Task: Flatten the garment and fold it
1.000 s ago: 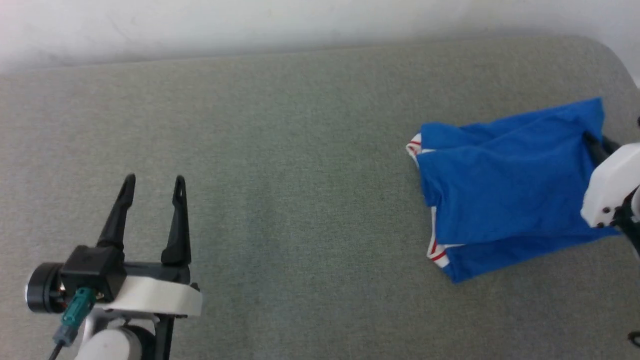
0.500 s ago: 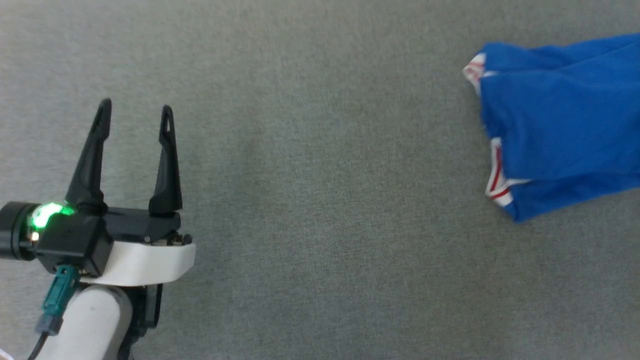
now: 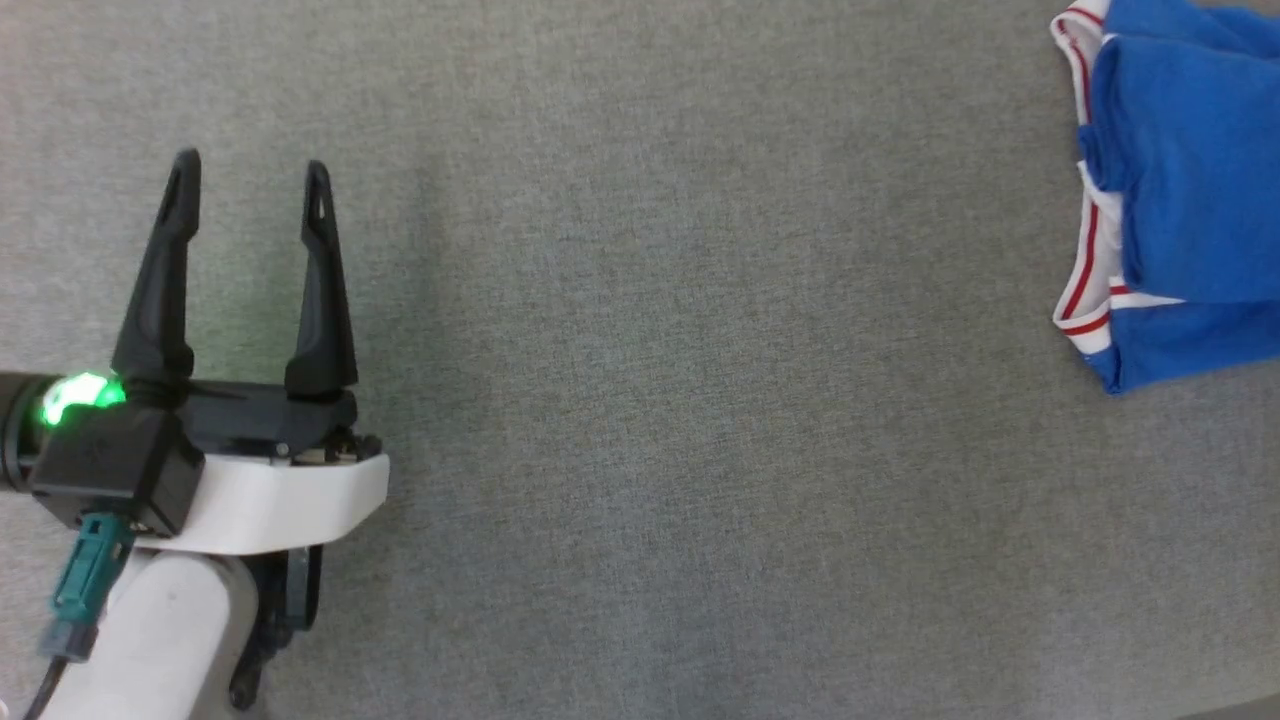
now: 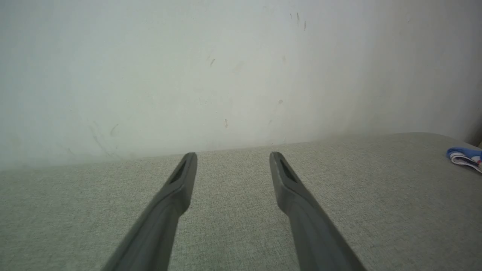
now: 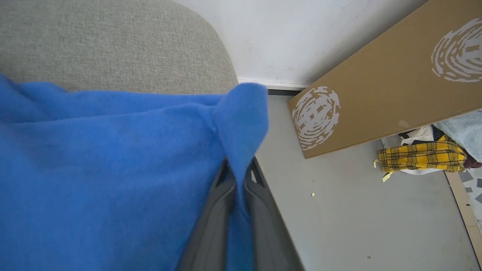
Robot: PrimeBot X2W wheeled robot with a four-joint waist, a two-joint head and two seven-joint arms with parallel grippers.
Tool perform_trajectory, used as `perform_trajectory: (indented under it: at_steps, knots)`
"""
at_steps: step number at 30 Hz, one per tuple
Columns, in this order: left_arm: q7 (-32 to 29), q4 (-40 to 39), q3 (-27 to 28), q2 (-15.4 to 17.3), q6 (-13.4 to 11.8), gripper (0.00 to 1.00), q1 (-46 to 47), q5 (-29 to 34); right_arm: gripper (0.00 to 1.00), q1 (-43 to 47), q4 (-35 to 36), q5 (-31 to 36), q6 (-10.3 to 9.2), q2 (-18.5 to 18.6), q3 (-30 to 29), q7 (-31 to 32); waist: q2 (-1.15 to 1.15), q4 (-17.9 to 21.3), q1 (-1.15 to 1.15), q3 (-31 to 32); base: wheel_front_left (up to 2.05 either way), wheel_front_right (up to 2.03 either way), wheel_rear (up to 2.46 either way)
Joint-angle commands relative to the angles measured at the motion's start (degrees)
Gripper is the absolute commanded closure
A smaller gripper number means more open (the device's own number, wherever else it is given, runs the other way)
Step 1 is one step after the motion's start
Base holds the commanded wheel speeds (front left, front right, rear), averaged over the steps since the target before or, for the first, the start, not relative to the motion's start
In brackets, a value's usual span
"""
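Note:
The garment, a bright blue T-shirt with white red-striped trim, lies bunched at the far right of the grey padded surface. In the right wrist view its blue cloth covers the left half, and my right gripper is shut on a raised fold of it near the surface's rounded corner. My left gripper stands open at the lower left, far from the shirt, with nothing between its fingers. In the left wrist view the left gripper hovers over bare grey fabric, and a bit of the garment shows at the right edge.
A white wall backs the grey surface. Past the surface's right corner lie a grey floor, a leaning brown cardboard board and a yellow plaid cloth.
The head camera has swung left and down, so the garment has slid to the frame's right edge and the right arm has left the picture. The left gripper stays open.

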State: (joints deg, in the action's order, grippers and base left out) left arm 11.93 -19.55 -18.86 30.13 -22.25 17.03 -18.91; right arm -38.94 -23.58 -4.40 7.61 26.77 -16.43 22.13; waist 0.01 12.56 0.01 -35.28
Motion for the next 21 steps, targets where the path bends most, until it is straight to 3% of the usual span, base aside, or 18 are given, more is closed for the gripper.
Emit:
perform_trajectory:
  at_steps: [1, 3, 4, 5, 14, 21]
  knots:
    - [0.31, -0.18, 0.13, -0.14, -0.09, 0.00, 1.14, -0.01, 0.97, -1.24, -0.48, 0.64, -0.12, 0.30, -0.18, -0.75, -0.01, -0.04, -0.01, -0.99, 0.00, 0.00, 0.00]
    - [0.46, -0.16, 0.38, -0.28, -0.38, 0.00, 1.44, 0.07, 0.69, -1.67, -1.41, 1.18, -0.12, 0.20, -0.32, -1.59, -0.01, -0.12, -0.01, -1.23, 0.00, 0.00, 0.00]
    - [0.57, -0.17, 0.53, -0.34, -0.54, 0.00, 1.56, 0.12, 0.30, -1.85, -1.82, 1.44, -0.12, -0.03, -0.57, -1.79, -0.01, -0.15, -0.01, -1.30, 0.00, 0.00, 0.00]
    - [0.68, -0.18, 0.61, -0.37, -0.58, 0.00, 1.67, 0.15, 0.00, -2.05, -2.18, 1.69, -0.12, -0.16, -0.76, -2.03, -0.01, -0.20, -0.01, -1.33, 0.00, 0.00, 0.00]
    - [1.76, 1.07, 1.13, -1.68, -0.76, 0.00, 1.06, -0.93, 0.00, -3.33, -3.93, 2.28, -0.12, -0.35, -0.59, -5.22, -0.01, -0.78, -0.01, 1.00, 0.00, 0.00, 0.00]
    - [2.60, 3.88, 0.77, -3.47, -0.32, 0.00, -1.74, -1.81, 0.00, 1.87, 1.44, -2.18, -0.12, -3.50, 0.19, -9.66, -0.01, -2.92, -0.01, 7.75, 0.00, 0.00, 0.00]
